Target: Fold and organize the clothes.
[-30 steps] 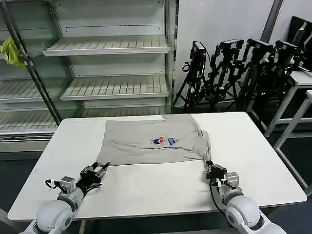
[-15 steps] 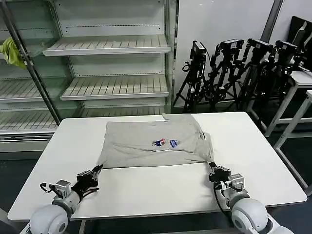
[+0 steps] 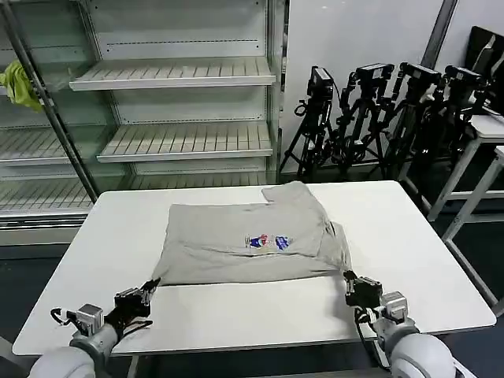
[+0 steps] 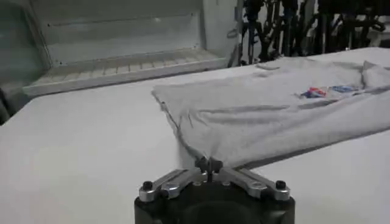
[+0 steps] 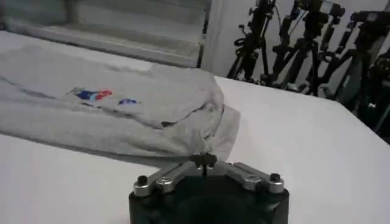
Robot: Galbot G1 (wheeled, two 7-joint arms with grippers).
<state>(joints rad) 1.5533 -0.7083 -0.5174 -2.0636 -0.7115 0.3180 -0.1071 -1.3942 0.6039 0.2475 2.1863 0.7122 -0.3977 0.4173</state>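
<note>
Both grippers, left (image 3: 144, 291) and right (image 3: 352, 280), pinch the shirt's (image 3: 244, 240) lower corners; limp, light cloth, best held by corners.

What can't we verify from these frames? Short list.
- T-shirt chest print: too small to read in the head view.
- T-shirt's underside and folded layers: hidden by its top layer.
- Left gripper and right gripper: fingertips meet at the near corners; amount of cloth between them not discernible.
</note>
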